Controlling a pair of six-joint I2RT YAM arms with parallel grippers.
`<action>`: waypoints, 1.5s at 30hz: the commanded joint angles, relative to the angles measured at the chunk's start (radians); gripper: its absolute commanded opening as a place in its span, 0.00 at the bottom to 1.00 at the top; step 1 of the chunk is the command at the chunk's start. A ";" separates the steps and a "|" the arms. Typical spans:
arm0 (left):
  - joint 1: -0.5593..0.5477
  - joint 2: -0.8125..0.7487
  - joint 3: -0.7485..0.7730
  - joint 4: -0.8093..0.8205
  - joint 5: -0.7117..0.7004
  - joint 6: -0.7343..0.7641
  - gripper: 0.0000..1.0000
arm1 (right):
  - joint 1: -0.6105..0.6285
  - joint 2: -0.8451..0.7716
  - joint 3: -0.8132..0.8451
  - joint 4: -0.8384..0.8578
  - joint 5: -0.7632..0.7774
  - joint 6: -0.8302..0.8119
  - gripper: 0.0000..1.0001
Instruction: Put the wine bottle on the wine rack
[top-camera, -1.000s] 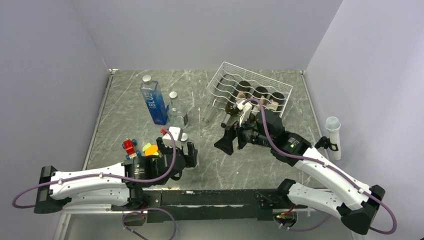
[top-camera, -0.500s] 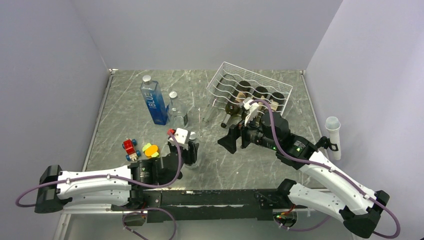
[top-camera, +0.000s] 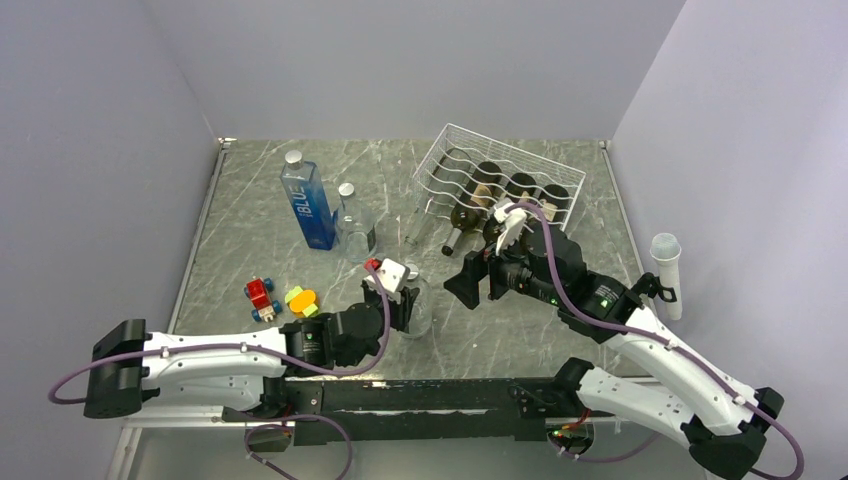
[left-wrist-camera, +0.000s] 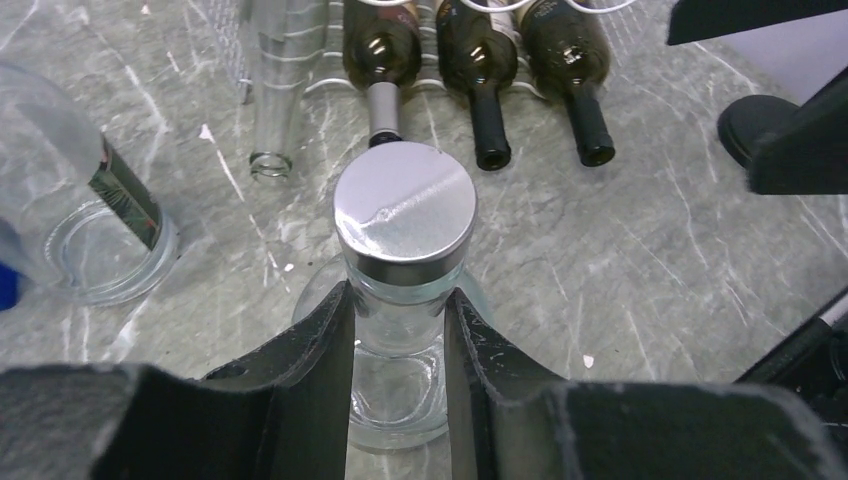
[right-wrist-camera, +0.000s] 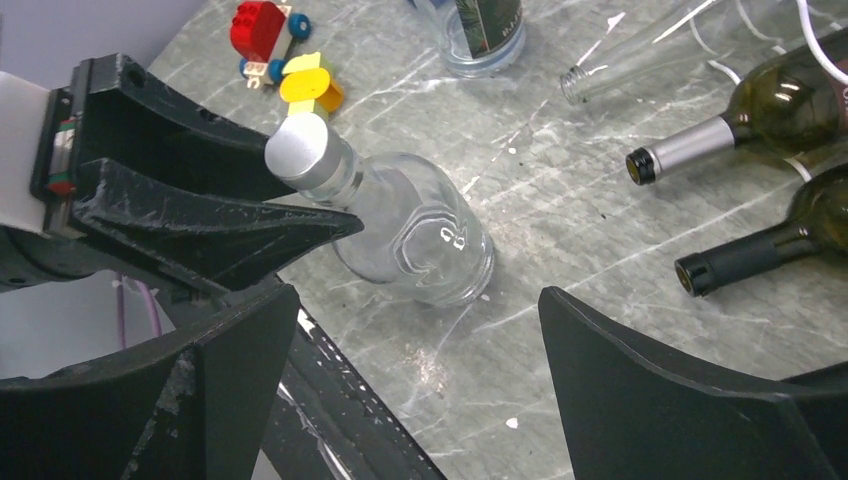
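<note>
Shifted toward 3 o'clock across the table since a second ago: the left gripper and, with it, the clear bottle. Jaws apart then, closed on the neck now. From the left wrist: fingers pressed to both sides of the glass neck just under the silver cap, bottle upright, base at the marble surface. Cannot tell whether lifted clear of it. Stands near the table's middle, with the wine rack at 1 o'clock from it, apart. In the rack: dark bottles lying in the grooves, necks pointing to 7 o'clock. At its 9 o'clock edge, a clear empty bottle, mouth down at the table. Hovers at 3 o'clock of the held bottle — the right gripper, fingers spread wide, gripping nothing. At 10 o'clock of the held bottle, a blue bottle and a short clear one, both upright. At 9 o'clock, toy bricks near the left arm.
</note>
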 joint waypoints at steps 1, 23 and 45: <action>-0.007 0.027 0.034 0.128 0.116 0.030 0.04 | 0.005 0.011 0.033 -0.032 0.047 -0.004 0.95; -0.007 -0.464 0.009 -0.233 0.042 -0.102 0.79 | 0.137 0.285 0.297 -0.143 0.091 -0.056 0.93; -0.007 -0.502 0.071 -0.522 -0.120 -0.289 0.81 | 0.293 0.724 0.573 -0.420 0.349 -0.046 0.50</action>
